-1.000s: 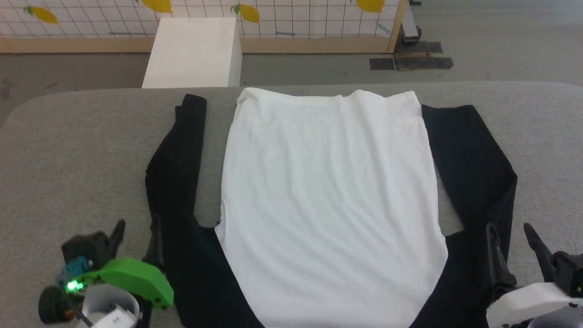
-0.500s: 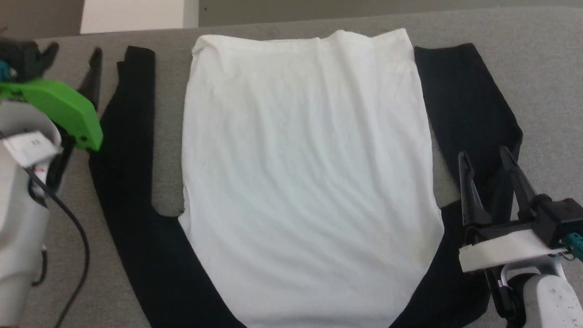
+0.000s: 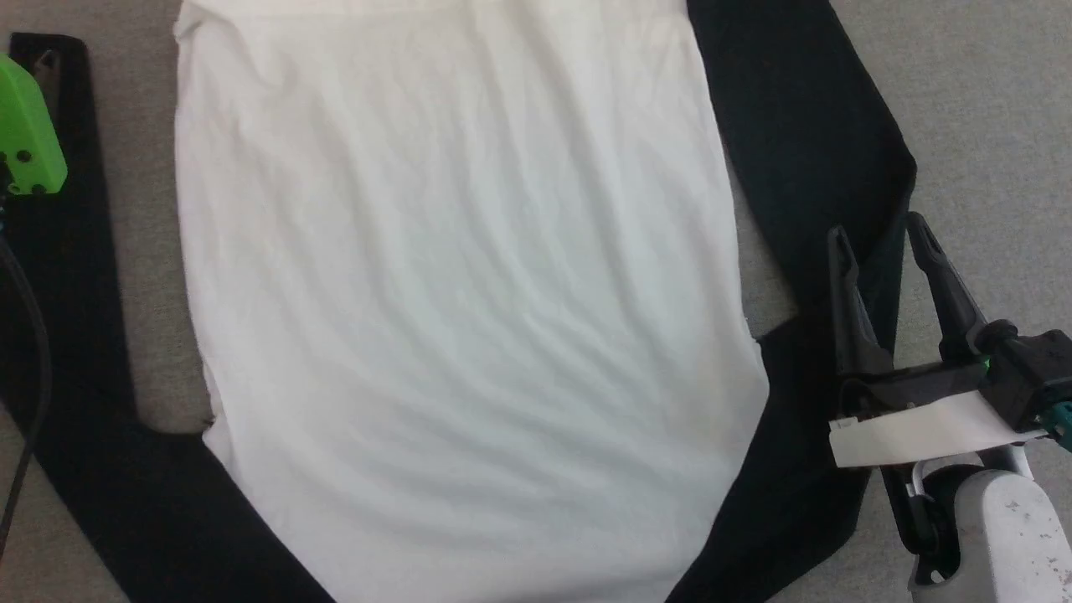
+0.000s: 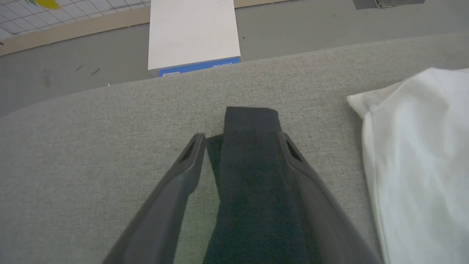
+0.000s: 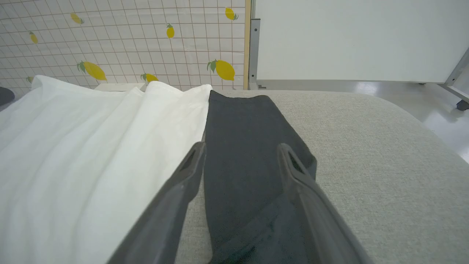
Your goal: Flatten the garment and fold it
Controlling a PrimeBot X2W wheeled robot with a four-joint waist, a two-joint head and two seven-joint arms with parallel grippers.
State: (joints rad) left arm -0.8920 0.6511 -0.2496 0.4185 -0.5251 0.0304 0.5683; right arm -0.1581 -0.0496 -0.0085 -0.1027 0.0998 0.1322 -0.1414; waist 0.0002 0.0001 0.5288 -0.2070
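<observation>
The garment (image 3: 452, 293) lies flat on the grey table, white body in the middle and a black sleeve stretched out on each side. My left gripper (image 4: 240, 136) is open, its two fingers straddling the cuff end of the left sleeve (image 4: 253, 121), low over the cloth. The green cover of my left wrist (image 3: 25, 134) shows at the left edge of the head view. My right gripper (image 3: 877, 233) is open too, its fingers on either side of the right sleeve (image 5: 242, 121) beside the white body (image 5: 73, 146). Nothing is gripped.
The table's grey fabric top (image 4: 91, 146) has bare room outside both sleeves. A white box (image 4: 192, 33) stands on the floor beyond the far edge. A lemon-patterned tiled wall (image 5: 110, 36) and a white panel (image 5: 348, 36) lie behind.
The head camera has dipped toward the table. My left gripper has travelled up along the left sleeve to its cuff, and my right gripper has advanced over the right sleeve. Both stayed open.
</observation>
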